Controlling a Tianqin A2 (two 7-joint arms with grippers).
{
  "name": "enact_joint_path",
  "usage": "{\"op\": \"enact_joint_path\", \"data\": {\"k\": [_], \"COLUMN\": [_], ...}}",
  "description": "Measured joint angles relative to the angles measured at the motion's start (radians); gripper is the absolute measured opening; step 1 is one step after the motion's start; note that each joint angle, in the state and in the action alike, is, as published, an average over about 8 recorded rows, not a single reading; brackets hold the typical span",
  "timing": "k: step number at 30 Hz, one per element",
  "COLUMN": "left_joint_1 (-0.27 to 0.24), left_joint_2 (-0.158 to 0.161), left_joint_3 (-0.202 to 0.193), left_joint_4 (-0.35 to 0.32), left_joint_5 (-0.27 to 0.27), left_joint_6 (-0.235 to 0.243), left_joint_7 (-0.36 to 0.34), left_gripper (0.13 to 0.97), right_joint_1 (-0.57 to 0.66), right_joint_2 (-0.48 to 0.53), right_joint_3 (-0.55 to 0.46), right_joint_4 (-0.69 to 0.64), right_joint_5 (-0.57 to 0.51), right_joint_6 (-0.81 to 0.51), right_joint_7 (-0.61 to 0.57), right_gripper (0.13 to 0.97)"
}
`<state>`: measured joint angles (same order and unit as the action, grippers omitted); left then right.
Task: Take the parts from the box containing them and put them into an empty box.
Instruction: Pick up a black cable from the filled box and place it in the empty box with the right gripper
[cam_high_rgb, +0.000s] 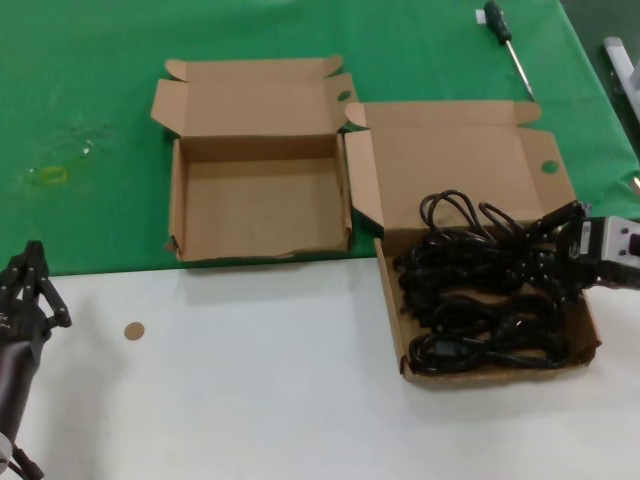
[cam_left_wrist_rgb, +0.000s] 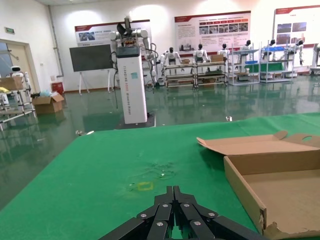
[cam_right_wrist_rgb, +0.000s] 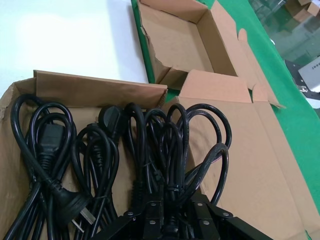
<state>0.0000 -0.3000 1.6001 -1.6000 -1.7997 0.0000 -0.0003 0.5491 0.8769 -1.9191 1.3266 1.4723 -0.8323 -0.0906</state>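
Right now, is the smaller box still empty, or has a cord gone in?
Empty. The head view shows only bare cardboard floor inside the smaller box; all the cords lie in the larger box.

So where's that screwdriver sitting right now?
In the head view the green-handled screwdriver lies on the green cloth at the far right, just beyond the open lid of the larger cardboard box that holds the power cords.

Plenty of open white tabletop (cam_high_rgb: 300, 380) out front – only raised box lids (cam_high_rgb: 450, 160) and tangled cords (cam_high_rgb: 480, 300) blocking
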Motion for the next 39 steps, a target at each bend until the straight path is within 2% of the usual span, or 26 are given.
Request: {"op": "enact_joint_path", "data": {"k": [21, 30, 39], "left_joint_1": [0.000, 0.000, 0.000], "left_joint_2": [0.000, 0.000, 0.000], "left_joint_3": [0.000, 0.000, 0.000], "left_joint_4": [0.000, 0.000, 0.000], "left_joint_5": [0.000, 0.000, 0.000], "left_joint_6": [0.000, 0.000, 0.000], "left_joint_7": [0.000, 0.000, 0.000], "left_gripper": [0.152, 0.152, 0.152], "right_joint_1": [0.014, 0.083, 0.155], "right_joint_2": [0.029, -0.026, -0.125], "right_joint_3": [0.035, 0.005, -0.048], "right_joint_4": [0.078, 0.128, 0.163], "right_joint_5": [0.031, -0.010, -0.077], "right_joint_6": [-0.032, -0.034, -0.030], "right_joint_7": [0.032, 0.063, 0.109], "right_gripper": [0.217, 0.216, 0.216]}}
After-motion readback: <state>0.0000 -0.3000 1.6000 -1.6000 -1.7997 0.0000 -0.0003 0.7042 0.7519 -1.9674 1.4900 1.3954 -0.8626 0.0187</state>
